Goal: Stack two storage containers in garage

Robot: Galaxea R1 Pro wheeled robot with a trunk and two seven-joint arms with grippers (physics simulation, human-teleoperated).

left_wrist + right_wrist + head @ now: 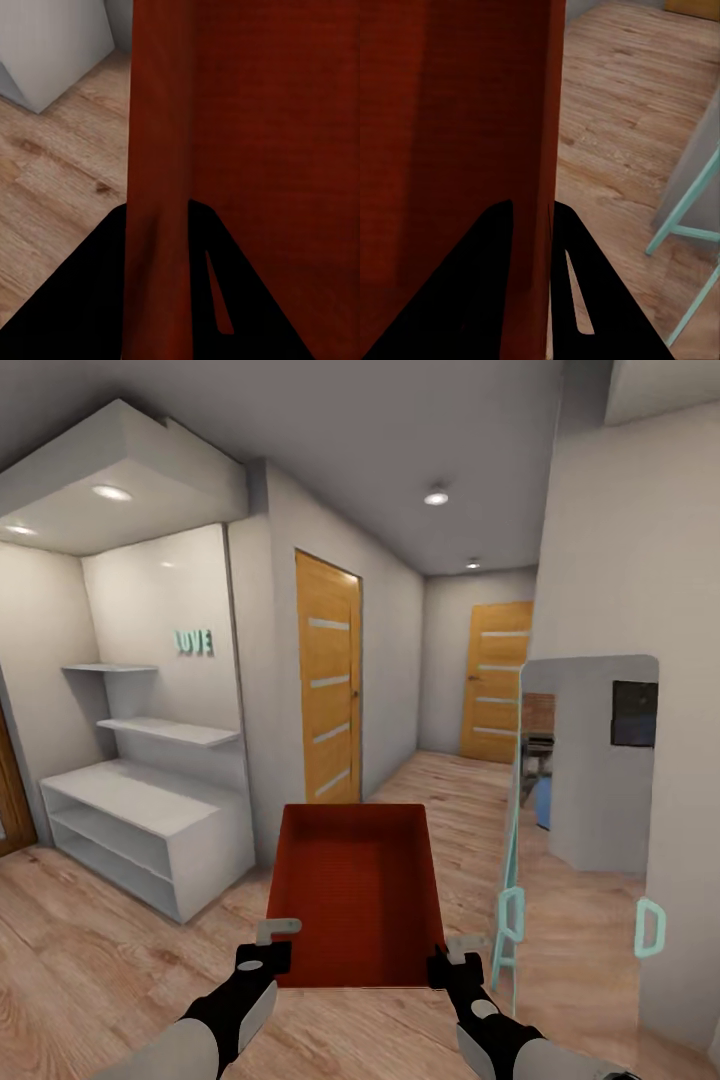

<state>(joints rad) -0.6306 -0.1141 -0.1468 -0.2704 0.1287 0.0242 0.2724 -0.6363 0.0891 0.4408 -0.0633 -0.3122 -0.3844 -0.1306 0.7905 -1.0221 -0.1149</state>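
Bin (355, 890) carried over wood floor (120, 960) in hallway; left pincer (268, 945) and right pincer (455, 952) each clamped on a side wall. Garage not reached; placing and stacking remain.

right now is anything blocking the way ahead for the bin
Nothing visible does. The bin is held at its side walls by the left gripper and right gripper, and the wood floor runs open toward the far door.

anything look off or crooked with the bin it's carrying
Nothing stands out. The storage container sits level and empty between the left gripper and right gripper, each pinching a side wall.
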